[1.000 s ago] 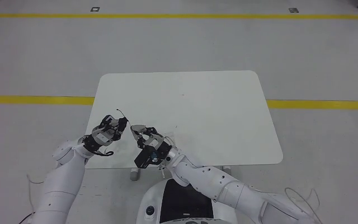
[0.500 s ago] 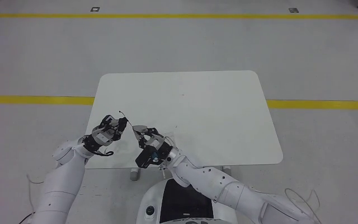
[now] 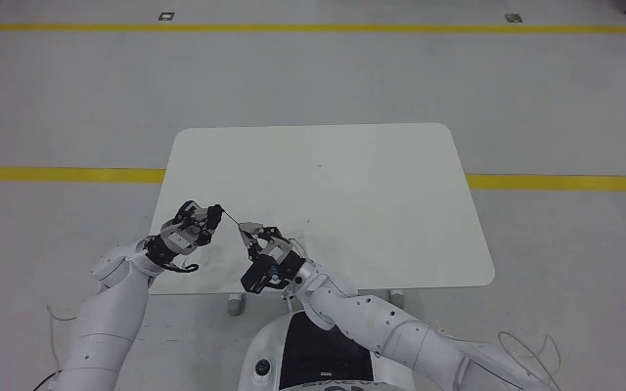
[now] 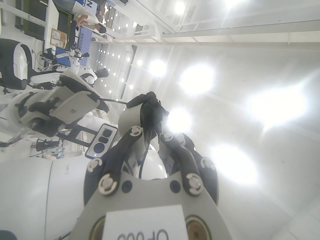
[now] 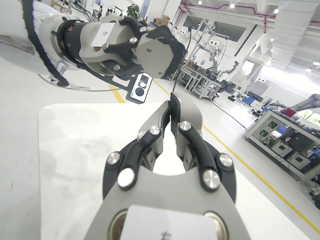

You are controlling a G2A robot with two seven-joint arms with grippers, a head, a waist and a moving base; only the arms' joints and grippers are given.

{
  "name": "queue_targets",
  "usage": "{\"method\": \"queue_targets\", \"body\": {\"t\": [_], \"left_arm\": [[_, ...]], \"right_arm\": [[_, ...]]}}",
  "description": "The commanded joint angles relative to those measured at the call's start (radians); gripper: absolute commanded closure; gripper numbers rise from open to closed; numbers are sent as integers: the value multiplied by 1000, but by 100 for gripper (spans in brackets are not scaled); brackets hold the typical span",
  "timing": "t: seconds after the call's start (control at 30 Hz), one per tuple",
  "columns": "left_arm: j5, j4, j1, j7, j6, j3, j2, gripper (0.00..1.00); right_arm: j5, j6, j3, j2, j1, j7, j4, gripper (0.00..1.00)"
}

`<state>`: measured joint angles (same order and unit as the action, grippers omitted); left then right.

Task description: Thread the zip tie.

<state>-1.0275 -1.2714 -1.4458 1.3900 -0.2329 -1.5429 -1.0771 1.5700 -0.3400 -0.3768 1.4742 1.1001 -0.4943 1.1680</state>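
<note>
Above the white table's point(image 3: 391, 195) near left corner, my left gripper point(image 3: 207, 217) and right gripper point(image 5: 171, 102) both clench the thin black plastic zip tie point(image 5: 175, 82), which is stretched between them.

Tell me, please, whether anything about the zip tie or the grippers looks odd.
Nothing stands out. The zip tie runs straight between the left gripper and the right gripper, both shut on it, above the table.

Zip tie point(image 5: 176, 81): one end is buried between the pressed pads of my right gripper point(image 5: 171, 102). The other end vanishes behind the black pads of my left gripper point(image 5: 180, 51). From above, the strap is thin but can be followed.
</note>
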Motion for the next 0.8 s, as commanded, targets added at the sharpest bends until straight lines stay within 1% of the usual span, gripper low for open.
{"method": "queue_targets", "body": {"t": [0.0,0.2,0.77], "left_arm": [[0,0,0,0,0,0,0,100],[0,0,0,0,0,0,0,100],[0,0,0,0,0,0,0,100]], "right_arm": [[0,0,5,0,-4,11,0,100],[0,0,19,-1,-11,31,0,100],[0,0,43,2,-21,43,-11,100]]}}
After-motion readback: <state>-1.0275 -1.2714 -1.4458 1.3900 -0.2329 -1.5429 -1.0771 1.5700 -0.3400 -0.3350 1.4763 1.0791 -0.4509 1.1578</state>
